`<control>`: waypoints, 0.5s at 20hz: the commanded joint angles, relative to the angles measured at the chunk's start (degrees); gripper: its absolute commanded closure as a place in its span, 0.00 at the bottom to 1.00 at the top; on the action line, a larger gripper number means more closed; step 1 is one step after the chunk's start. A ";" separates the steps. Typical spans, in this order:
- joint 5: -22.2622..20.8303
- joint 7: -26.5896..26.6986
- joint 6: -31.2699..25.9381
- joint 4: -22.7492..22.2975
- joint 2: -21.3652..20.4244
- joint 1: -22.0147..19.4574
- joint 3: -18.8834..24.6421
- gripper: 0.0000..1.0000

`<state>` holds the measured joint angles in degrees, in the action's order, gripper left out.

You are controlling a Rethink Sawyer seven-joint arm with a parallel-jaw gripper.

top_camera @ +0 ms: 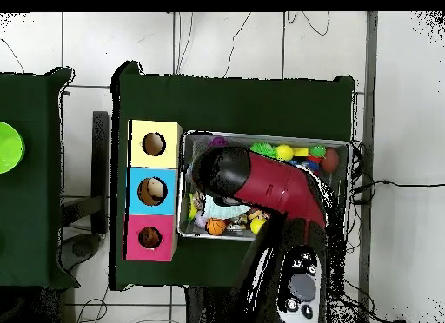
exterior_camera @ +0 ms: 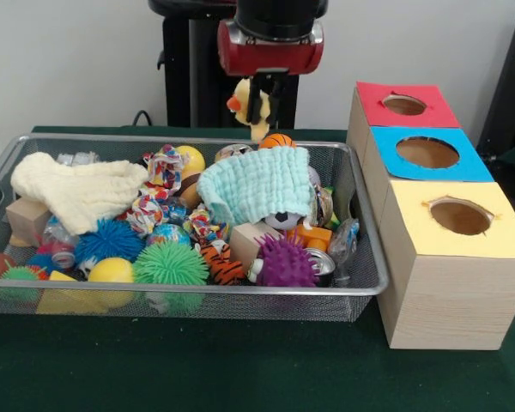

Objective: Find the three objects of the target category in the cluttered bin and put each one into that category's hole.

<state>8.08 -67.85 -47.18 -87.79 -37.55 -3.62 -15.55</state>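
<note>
gripper (exterior_camera: 259,101) – clamped on yellow plush toy (exterior_camera: 243,105), raised above wire bin (exterior_camera: 360,287)'s far rim | three-hole box (exterior_camera: 451,283) beside bin

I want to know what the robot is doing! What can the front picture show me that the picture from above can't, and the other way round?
Only the front view shows the gripper holding a yellow plush toy up above the bin. Only the overhead view shows a round green thing on another table, and the red arm covering much of the bin. Both show the wire bin full of toys and the red box, blue box and yellow box, each with a hole.
</note>
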 commanded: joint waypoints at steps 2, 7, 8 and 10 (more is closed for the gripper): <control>4.58 -22.63 -1.39 -8.69 -4.34 1.95 -1.53 1.00; 5.65 -24.72 4.76 -15.09 -6.58 3.75 -1.71 1.00; 5.88 -25.21 6.00 -16.49 -7.09 4.20 -1.72 1.00; 6.22 -25.77 8.52 -18.64 -7.85 4.79 -1.40 1.00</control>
<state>12.06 -76.37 -45.26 -93.35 -43.25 -0.05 -17.72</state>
